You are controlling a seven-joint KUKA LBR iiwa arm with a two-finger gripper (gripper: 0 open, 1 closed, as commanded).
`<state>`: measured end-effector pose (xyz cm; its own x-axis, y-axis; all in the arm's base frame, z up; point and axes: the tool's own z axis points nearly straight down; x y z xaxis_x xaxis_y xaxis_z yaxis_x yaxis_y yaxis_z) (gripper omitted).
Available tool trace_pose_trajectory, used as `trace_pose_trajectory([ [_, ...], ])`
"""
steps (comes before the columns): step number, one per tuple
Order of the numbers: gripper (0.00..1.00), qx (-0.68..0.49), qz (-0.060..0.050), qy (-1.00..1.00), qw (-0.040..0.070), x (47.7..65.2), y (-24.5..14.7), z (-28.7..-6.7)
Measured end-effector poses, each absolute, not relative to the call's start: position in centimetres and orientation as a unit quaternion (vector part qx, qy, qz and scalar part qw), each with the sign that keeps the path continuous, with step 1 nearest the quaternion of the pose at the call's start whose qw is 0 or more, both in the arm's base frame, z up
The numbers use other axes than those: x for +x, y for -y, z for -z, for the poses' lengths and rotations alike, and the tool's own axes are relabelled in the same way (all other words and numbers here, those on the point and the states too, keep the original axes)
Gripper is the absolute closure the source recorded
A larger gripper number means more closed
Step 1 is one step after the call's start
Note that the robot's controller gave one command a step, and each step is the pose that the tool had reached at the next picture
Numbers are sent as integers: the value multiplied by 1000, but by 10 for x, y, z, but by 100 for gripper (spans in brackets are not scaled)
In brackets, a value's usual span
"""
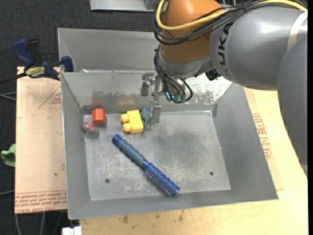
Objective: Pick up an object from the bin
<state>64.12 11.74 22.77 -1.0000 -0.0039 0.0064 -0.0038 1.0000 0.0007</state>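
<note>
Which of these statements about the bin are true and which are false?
1. A blue hairbrush lies flat on the floor of the bin. True.
2. The yellow toy block rests against the right wall. False: it lies at the back left, just left of the gripper.
3. A red block lies left of the yellow toy block. True.
4. The gripper is lifting the blue hairbrush. False: the hairbrush lies on the floor, apart from the gripper.
5. The gripper is low in the bin beside the yellow toy block. True.
</note>
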Motion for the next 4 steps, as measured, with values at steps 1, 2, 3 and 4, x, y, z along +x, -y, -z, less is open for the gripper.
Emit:
trace_pose_trajectory([
  [1, 0, -205, 0, 979, 2, 653, -110, -71],
  [2, 0, -282, 2, 959, -2, 641, -142, -101],
  [3, 0, -336, 1, 942, -1, 635, -136, -114],
  [4, 0, -446, 2, 895, -2, 641, -125, -71],
])
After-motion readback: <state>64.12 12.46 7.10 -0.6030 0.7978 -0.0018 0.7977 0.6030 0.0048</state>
